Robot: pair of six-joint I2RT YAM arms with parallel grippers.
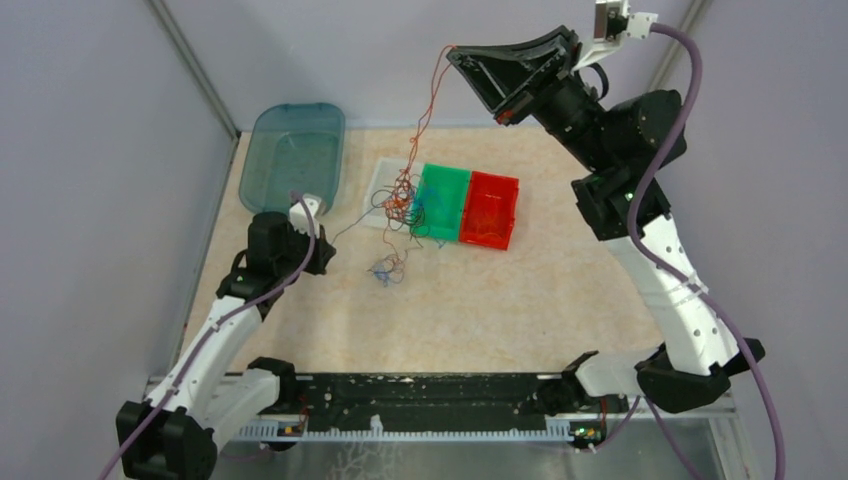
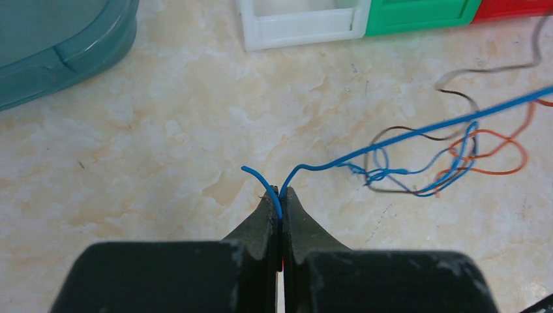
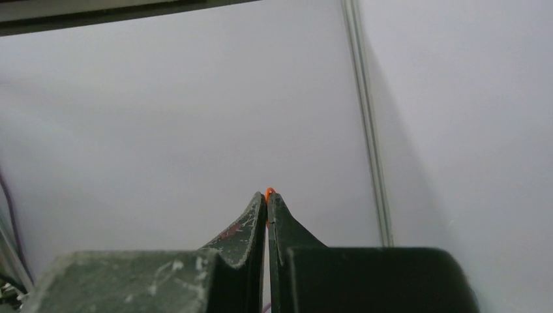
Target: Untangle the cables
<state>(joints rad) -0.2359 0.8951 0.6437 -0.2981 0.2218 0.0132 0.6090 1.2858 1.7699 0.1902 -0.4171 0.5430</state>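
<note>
Our left gripper [image 2: 281, 199] clamps the blue wire [image 2: 404, 138], our right gripper [image 3: 267, 202] the orange wire [image 3: 269, 192]. The cables [image 1: 402, 198] lie knotted between both jaws; pulling apart may cinch the knot or slip a wire.

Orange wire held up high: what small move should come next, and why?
Probably raise the right gripper a little higher: it is shut on the orange wire, the left gripper pins the blue wire, and the knot is bunched between them.

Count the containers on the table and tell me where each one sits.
4. Teal tub at far left; white bin, green bin and red bin side by side mid-table. None seems hidden.
</note>
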